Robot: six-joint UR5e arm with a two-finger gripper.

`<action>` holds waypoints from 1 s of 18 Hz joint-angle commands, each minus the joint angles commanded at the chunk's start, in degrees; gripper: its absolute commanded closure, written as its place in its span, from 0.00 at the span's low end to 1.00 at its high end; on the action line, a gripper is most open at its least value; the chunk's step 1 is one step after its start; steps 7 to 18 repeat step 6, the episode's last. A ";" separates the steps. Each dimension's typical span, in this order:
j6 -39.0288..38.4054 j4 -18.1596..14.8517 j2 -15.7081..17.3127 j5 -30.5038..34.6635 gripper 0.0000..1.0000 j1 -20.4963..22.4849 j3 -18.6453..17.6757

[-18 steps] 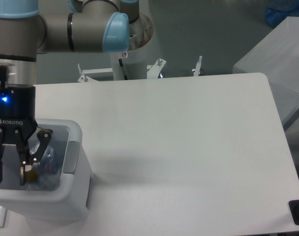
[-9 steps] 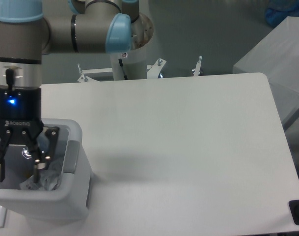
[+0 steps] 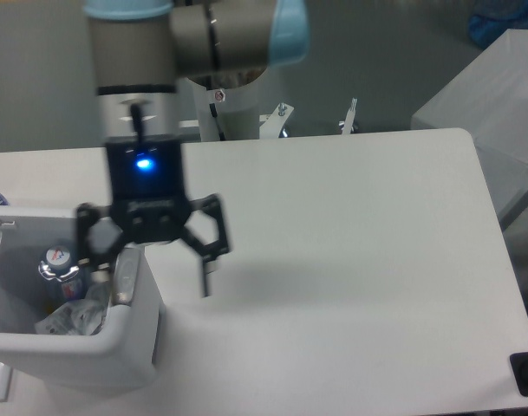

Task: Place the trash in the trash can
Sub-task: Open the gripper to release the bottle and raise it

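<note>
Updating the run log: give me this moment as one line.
gripper: open, empty, above bin's right rim | trash: inside bin | table: no trash seen | step: drop looks done

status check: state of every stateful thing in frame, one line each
pincer: open, empty, over the bin's right rim and the table
bottle: inside the trash can, cap end up
wrapper: crumpled, inside the trash can beside the bottle
trash can: upright at the table's left edge, holding both items
table: white
</note>
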 joint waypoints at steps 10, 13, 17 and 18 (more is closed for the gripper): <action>19.10 -16.88 5.72 0.00 0.00 6.16 -1.86; 19.10 -16.88 5.72 0.00 0.00 6.16 -1.86; 19.10 -16.88 5.72 0.00 0.00 6.16 -1.86; 19.10 -16.88 5.72 0.00 0.00 6.16 -1.86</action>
